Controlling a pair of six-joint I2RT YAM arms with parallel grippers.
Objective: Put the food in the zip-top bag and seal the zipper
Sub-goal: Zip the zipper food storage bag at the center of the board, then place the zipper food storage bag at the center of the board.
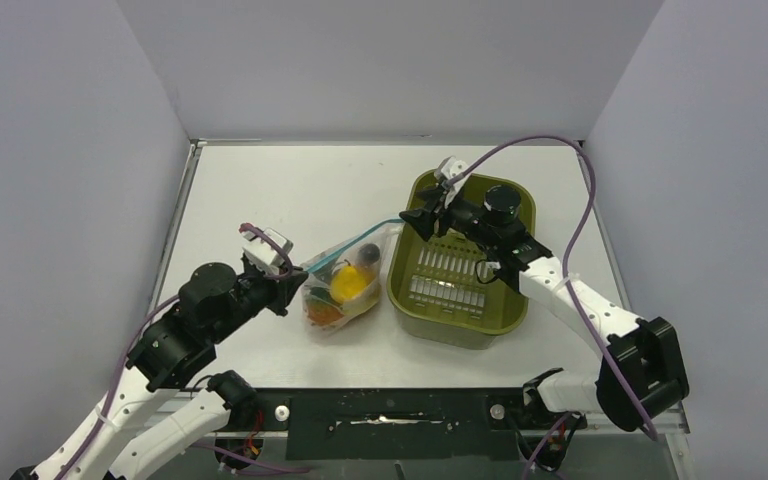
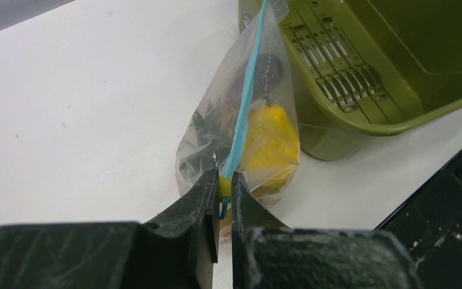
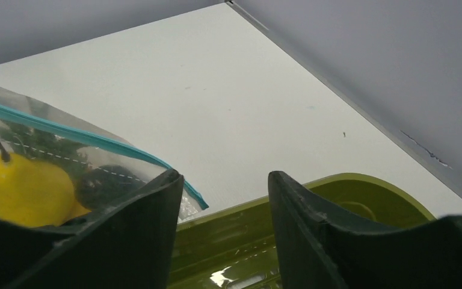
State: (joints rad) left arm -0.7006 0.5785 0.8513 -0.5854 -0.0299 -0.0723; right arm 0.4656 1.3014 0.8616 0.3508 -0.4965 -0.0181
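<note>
Beside the basin [image 1: 457, 326], the left hand [image 2: 225, 186] pinches the zipper [image 2: 244, 113] end; the right hand [image 3: 224, 178] gapes nearby.

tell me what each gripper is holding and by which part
The left gripper pinches the zip-top bag at the near end of its teal zipper. The right gripper is open and holds nothing.

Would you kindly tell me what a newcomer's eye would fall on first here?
The clear zip-top bag of bright toy food stands out mid-table, with the left gripper shut on one end of its teal zipper. Right of it sits an olive-green basin, the right gripper open over its far-left rim.
</note>
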